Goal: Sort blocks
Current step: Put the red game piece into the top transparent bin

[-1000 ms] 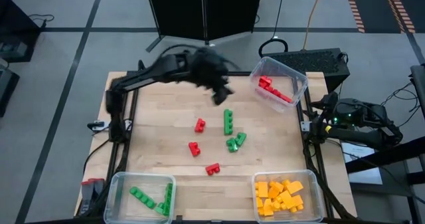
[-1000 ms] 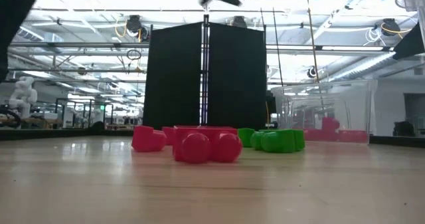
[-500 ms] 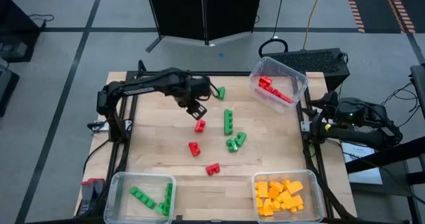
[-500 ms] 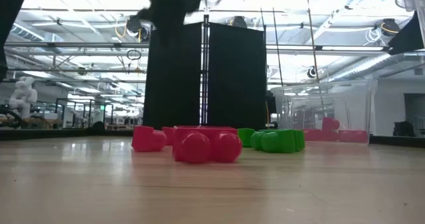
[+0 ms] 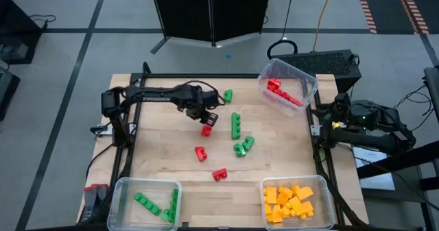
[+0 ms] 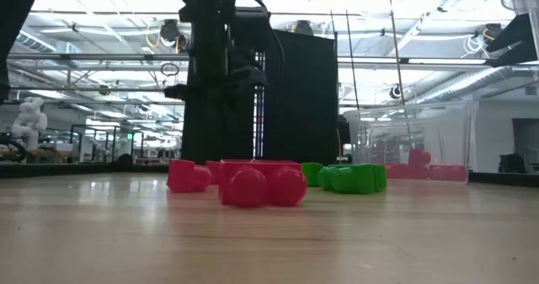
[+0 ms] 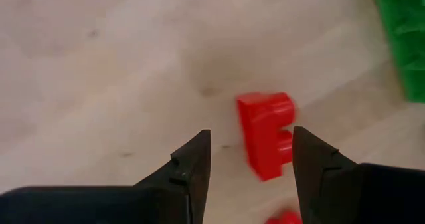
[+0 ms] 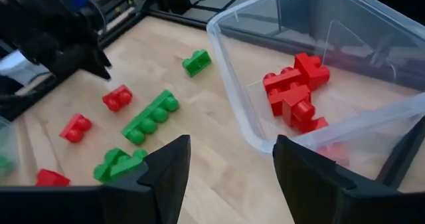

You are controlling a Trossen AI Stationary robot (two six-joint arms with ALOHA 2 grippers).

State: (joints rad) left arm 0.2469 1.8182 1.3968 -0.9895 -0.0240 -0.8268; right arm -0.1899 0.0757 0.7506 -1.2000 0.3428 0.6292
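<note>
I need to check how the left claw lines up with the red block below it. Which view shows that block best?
The left wrist view: the red block shows off-centre, toward the right finger of the open left claw. The high view shows it small, at the claw. The right wrist view shows it far off; the low view does not single it out.

My left arm (image 5: 154, 92) is matte black, slim and jointed, with dark cable looped along it; its fingers (image 7: 189, 167) are black wedges.
</note>
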